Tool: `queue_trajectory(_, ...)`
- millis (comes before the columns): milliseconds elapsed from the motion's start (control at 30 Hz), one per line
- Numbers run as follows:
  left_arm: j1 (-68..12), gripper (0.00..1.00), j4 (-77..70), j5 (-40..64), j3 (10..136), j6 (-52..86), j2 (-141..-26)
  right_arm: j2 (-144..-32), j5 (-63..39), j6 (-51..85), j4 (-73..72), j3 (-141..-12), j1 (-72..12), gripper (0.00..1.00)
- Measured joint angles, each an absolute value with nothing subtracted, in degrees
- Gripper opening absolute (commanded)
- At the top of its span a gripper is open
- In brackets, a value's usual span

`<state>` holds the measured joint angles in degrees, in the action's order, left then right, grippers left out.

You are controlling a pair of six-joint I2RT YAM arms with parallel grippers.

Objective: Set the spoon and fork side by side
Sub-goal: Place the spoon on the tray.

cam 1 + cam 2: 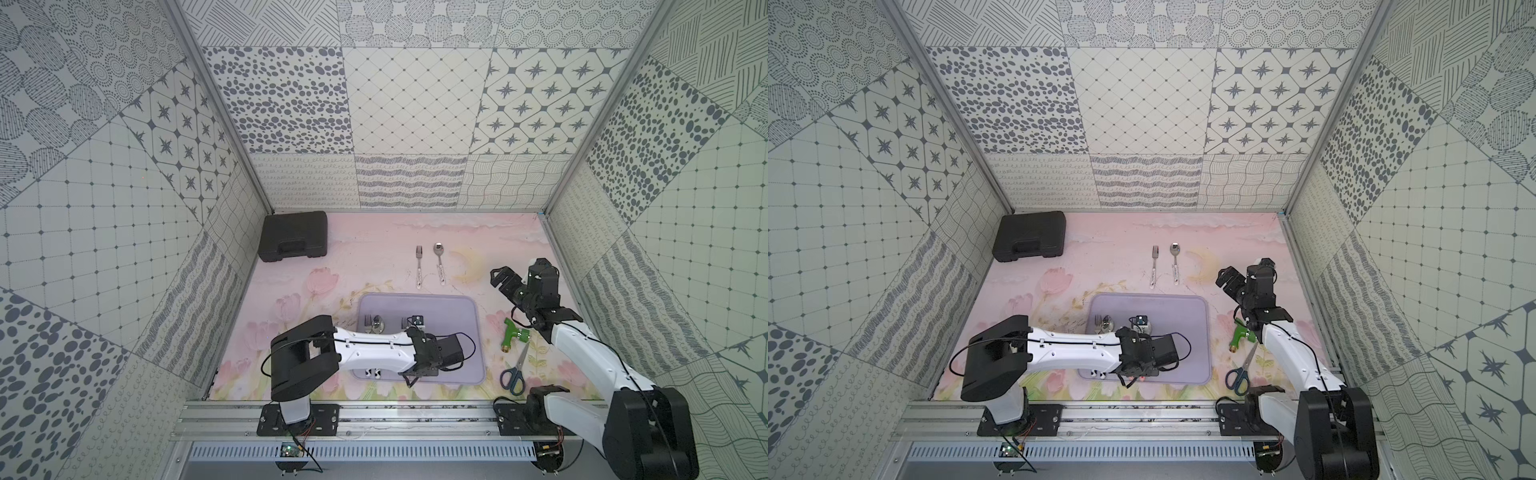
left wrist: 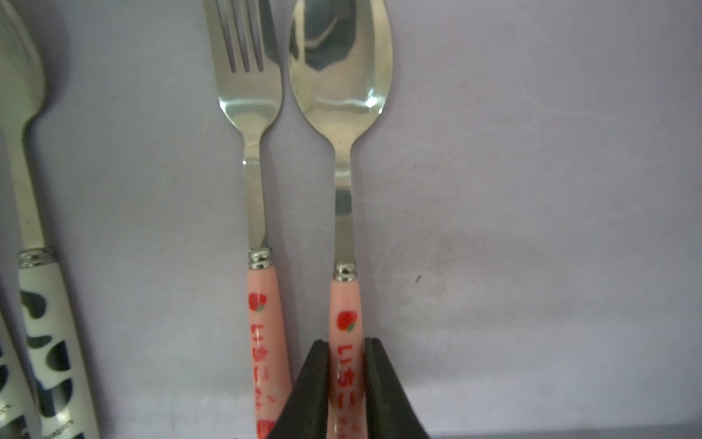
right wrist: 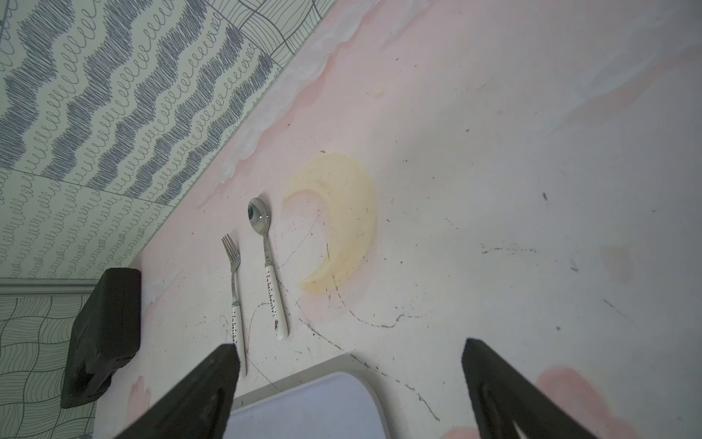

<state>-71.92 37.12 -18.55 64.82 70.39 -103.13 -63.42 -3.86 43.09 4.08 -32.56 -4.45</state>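
The left gripper (image 2: 346,342) pinches the handle of the pink spoon (image 2: 343,182), which appears to rest on the lavender tray (image 2: 532,228) just beside the pink fork (image 2: 255,182); the two lie parallel, heads the same way, bowl and tines nearly touching; the placing looks all but done, with only the release left. The right gripper (image 3: 348,345) hangs spread and empty over the table, near a white fork (image 3: 234,289) and white spoon (image 3: 267,258) already paired beyond the tray.

The risk lies in letting go; one finger (image 2: 317,380) sits hard by the fork's handle, so jaws that spread wide would likely shove the fork askew; a spoon clinging to a pad could be dragged or lifted as the arm rises, then drop crooked or across the fork; any sideways drift would knock bowl into tines; a cow-print handle (image 2: 45,334) lies further along the tray, and a broad swing on the way out might catch it.

Writing: both pink handles carry a red strawberry and, below it, red Japanese script that seems to read "いちご", the spoon's lower characters showing between the fingers; small dark print at the cow-print handle's end is too blurred to read; marks on the white handles are too small to make out.
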Motion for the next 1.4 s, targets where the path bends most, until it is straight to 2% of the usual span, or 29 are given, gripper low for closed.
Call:
queue_trajectory(800,-72.01,0.13,38.13,-19.35,65.12,70.74,-104.05,-63.42,-3.86,43.09,4.08,-32.56,-4.45,0.97)
queue_trajectory(1100,-72.40,0.26,38.46,-19.57,65.08,70.89,-104.07,-63.42,-3.84,43.09,4.08,-32.56,-4.45,0.97)
queue_trajectory(1400,-72.60,0.33,38.59,-18.63,65.08,70.65,-103.90,-63.42,-3.84,43.09,4.08,-32.56,-4.45,0.97)
